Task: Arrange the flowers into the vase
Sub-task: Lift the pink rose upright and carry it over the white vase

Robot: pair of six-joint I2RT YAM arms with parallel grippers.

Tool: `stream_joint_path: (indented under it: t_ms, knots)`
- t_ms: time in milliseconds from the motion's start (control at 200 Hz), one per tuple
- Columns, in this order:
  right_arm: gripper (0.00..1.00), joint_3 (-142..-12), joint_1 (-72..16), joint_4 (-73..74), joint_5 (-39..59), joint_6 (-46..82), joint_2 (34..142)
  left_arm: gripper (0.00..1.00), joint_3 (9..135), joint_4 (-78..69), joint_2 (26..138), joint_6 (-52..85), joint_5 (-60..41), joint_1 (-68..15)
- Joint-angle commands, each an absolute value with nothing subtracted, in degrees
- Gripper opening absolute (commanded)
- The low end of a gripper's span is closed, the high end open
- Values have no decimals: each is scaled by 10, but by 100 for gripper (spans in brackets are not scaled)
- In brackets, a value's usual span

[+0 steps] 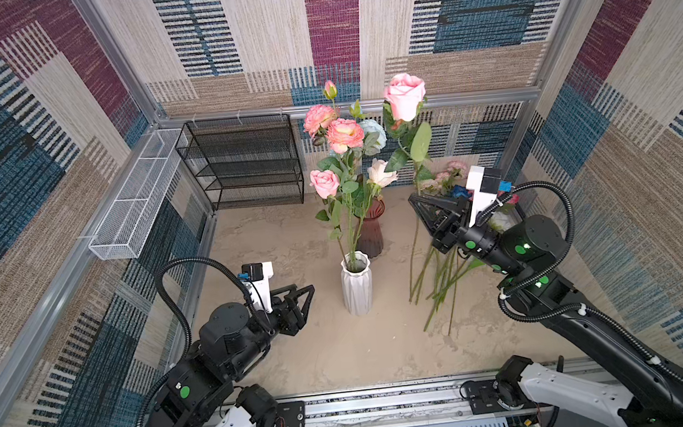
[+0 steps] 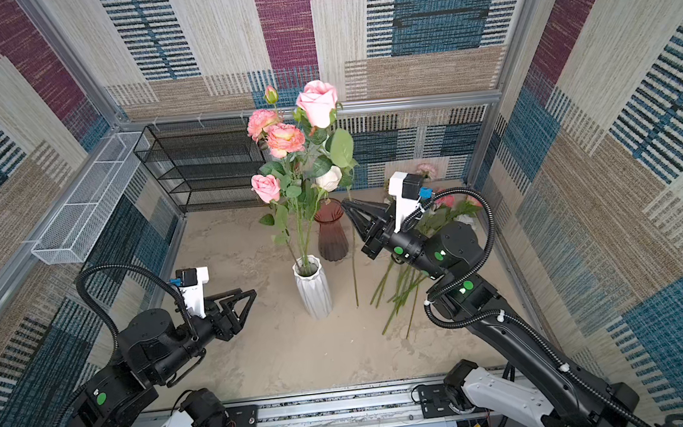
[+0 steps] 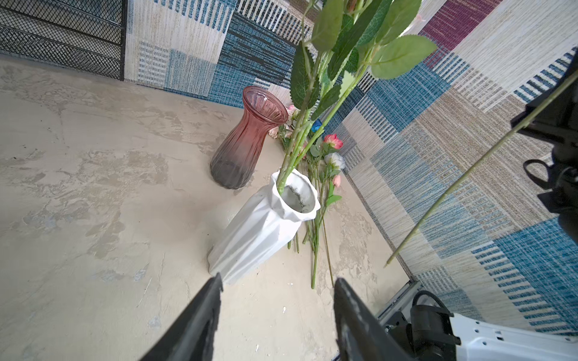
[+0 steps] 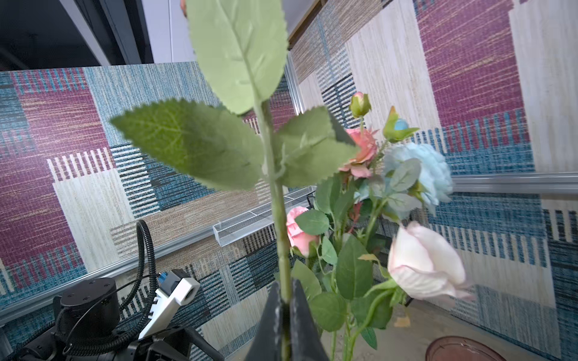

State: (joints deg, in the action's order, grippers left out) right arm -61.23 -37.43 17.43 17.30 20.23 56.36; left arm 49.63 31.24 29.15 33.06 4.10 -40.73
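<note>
A white faceted vase (image 1: 356, 282) (image 2: 312, 285) (image 3: 262, 225) stands mid-floor and holds several flowers (image 1: 344, 135) with pink, peach, cream and pale blue heads. My right gripper (image 1: 412, 198) (image 2: 344, 203) (image 4: 284, 297) is shut on the stem of a tall pink rose (image 1: 404, 97) (image 2: 317, 101). It holds the rose upright in the air, right of the vase. The stem's lower end (image 3: 469, 175) hangs free. More flowers (image 1: 440, 277) (image 2: 400, 289) lie on the floor under the right arm. Left of the vase and apart from it, my left gripper (image 1: 308, 290) (image 2: 250, 294) (image 3: 278, 279) is open and empty.
A dark red glass vase (image 1: 372, 231) (image 3: 247, 140) stands empty just behind the white one. A black mesh rack (image 1: 244, 164) sits against the back wall. A white mesh basket (image 1: 134, 197) hangs on the left wall. Patterned walls close in three sides.
</note>
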Motion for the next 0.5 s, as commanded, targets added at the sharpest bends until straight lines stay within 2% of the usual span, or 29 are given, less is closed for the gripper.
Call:
stream_joint_path:
  t_ms: [0, 215, 496]
  knots:
    - [0, -641, -406, 266, 146, 152, 599, 59, 501, 297, 292, 351, 39, -407]
    - [0, -648, -428, 419, 127, 137, 670, 58, 500, 299, 288, 358, 39, -407]
    - [0, -671, -429, 474, 119, 136, 735, 58, 495, 301, 288, 360, 39, -407]
